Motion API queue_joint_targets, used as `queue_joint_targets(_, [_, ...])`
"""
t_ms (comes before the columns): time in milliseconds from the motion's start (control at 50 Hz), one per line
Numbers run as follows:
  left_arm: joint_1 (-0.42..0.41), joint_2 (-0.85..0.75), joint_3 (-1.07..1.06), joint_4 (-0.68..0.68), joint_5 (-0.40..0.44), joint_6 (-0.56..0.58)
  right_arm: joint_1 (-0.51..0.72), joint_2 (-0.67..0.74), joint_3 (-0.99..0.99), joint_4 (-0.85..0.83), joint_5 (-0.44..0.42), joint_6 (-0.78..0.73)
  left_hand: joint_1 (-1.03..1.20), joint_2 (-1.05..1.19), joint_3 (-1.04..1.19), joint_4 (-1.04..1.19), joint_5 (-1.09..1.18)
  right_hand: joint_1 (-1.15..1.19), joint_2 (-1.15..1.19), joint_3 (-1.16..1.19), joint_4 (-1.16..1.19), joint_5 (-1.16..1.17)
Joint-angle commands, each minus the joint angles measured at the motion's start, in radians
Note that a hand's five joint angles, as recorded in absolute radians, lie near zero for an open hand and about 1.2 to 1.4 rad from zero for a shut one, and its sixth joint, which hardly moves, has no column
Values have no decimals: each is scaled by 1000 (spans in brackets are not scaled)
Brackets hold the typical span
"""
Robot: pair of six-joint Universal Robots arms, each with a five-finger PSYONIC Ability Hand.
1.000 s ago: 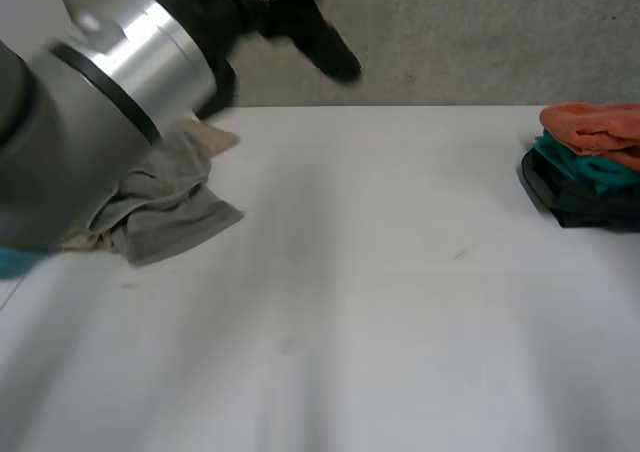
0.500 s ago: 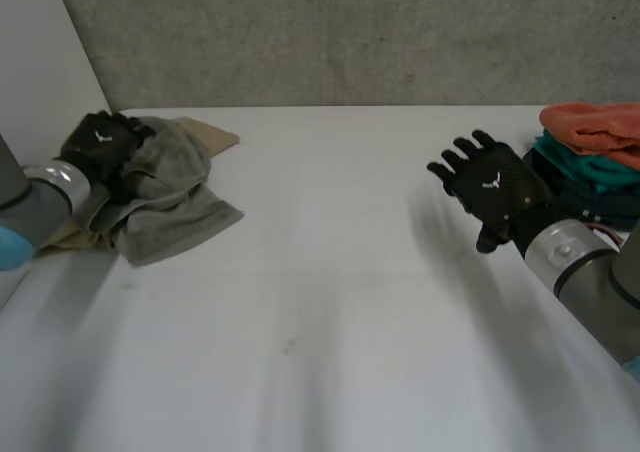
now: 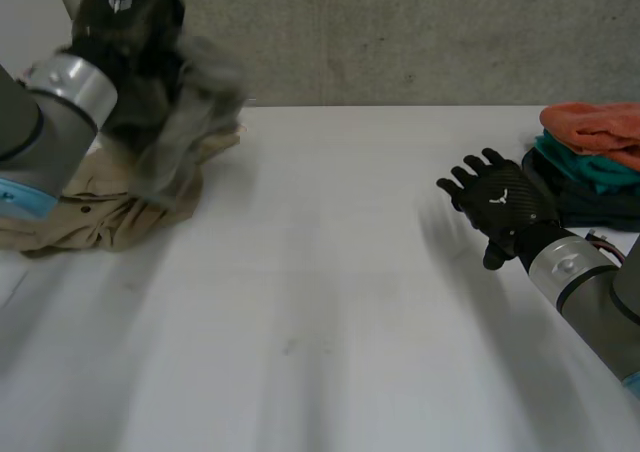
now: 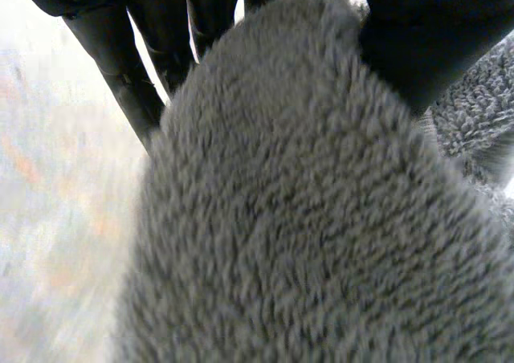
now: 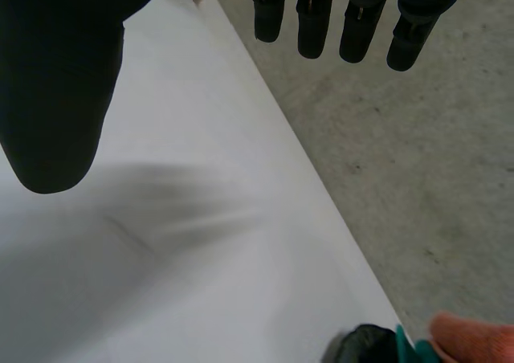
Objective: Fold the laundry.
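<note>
Head view: left hand (image 3: 120, 17) gripped the grey towel (image 3: 195, 102), fingers curled round it, above the tan garment (image 3: 90, 207) at far-left of tabletop (image 3: 330, 302). Right hand (image 3: 497, 204) hovered, fingers spread. Pickup step; next probably needs towel spread flat

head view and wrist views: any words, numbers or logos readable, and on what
No readable words or numbers.
left hand: small white emblem on its back, no letters.
right hand: same emblem, no letters.
grey towel, tan garment, folded stack: no visible tag or print.
</note>
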Motion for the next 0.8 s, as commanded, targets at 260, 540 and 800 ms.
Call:
queue_joint_targets(260, [-417,-248,-144,-79,-212,-145,-54,-61,-52,59,127,213,-98,-208,-200,-210,-115,-49,-38,-33,-32,-42])
queue_joint_targets(540, [-420,-12,-284,-193,-312,-134,-56,-13,-229,516,82,260,-683,-792,-784,-794,-699,-49,-38,-33,-32,-42])
queue_joint_targets(800, [-417,-124,-287,-185,-171,-122,14,152,-271,466,-11,407,-603,-713,-705,-715,-620,205,216,221,222,212])
